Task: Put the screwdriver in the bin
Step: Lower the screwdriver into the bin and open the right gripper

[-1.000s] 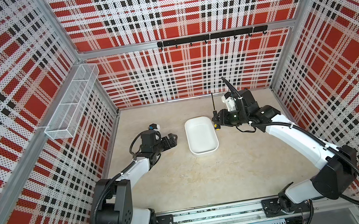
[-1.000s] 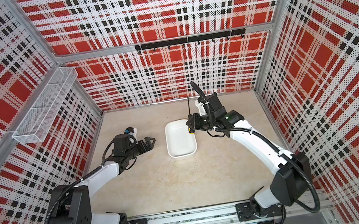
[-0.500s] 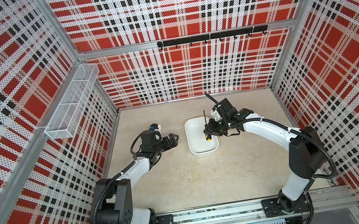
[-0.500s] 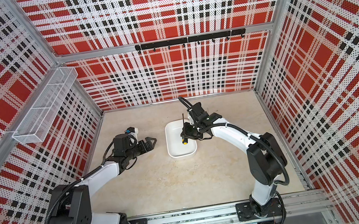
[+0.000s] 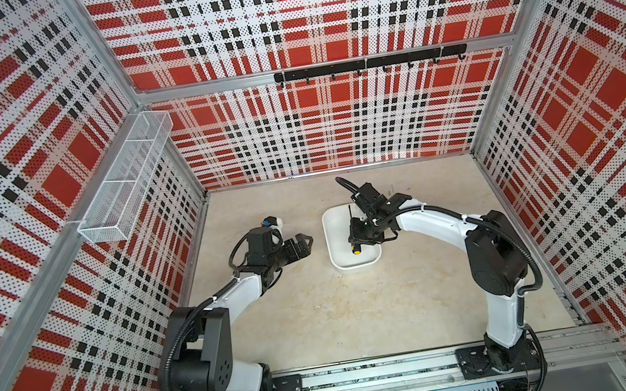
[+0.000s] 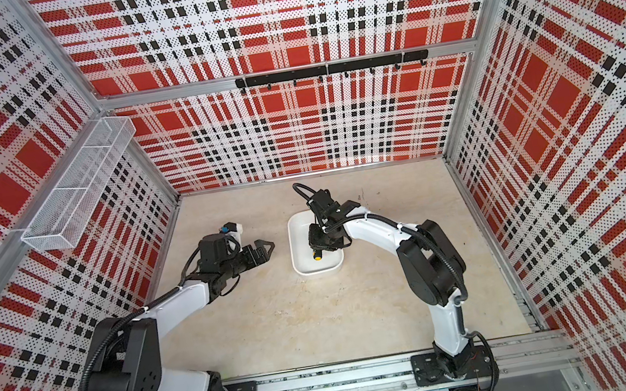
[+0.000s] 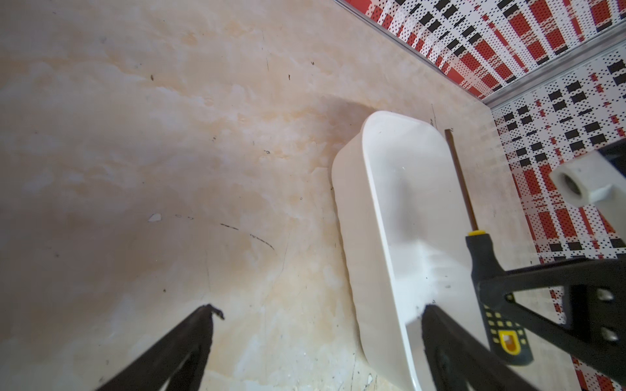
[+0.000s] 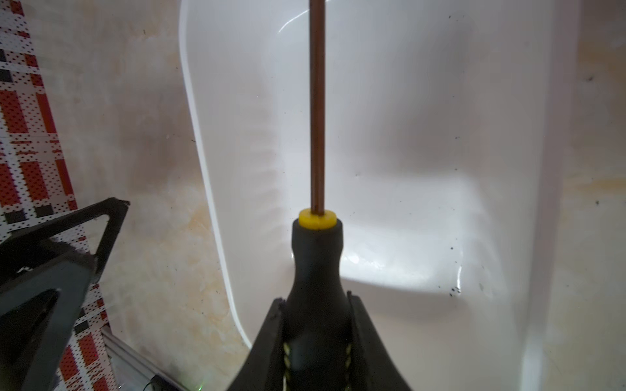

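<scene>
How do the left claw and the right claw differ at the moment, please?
The right claw is shut on the black handle of the screwdriver; the left claw is open and holds nothing. The right claw is over the bin, with the shaft pointing along it; the left claw is over bare table beside the bin. Both have black fingers.

Both top views look steeply down from high up and take in the whole bench (image 5: 320,309), with the bin (image 5: 337,239) near its middle. The left wrist view looks from low beside the bin at its long wall. The right wrist view hangs close above the bin's inside. All four views share the bin.
</scene>
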Robot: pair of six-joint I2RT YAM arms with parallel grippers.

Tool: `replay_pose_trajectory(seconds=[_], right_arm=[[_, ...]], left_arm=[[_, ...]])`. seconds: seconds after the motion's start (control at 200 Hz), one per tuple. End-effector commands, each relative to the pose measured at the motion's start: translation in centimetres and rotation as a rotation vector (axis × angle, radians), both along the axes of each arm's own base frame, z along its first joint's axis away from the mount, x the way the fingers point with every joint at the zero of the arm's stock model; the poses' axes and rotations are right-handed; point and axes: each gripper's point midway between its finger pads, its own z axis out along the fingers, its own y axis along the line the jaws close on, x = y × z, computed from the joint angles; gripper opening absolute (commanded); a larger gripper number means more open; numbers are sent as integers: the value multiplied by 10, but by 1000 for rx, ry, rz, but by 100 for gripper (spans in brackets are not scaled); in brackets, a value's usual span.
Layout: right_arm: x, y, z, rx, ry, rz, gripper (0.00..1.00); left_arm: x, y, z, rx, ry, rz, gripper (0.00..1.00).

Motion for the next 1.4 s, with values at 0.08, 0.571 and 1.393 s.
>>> replay_pose_trajectory(seconds=[0.08, 0.571, 1.393], right_arm=[[3, -6, -16, -80, 6, -12, 0], [3, -6, -44, -168, 15, 1, 0], [6, -7, -60, -280, 5, 14, 21]], left_arm=[[1, 0, 0, -8, -1, -6, 98], [0, 1, -7, -2, 11, -7, 98], [-1, 0, -9, -6, 17, -20, 98]])
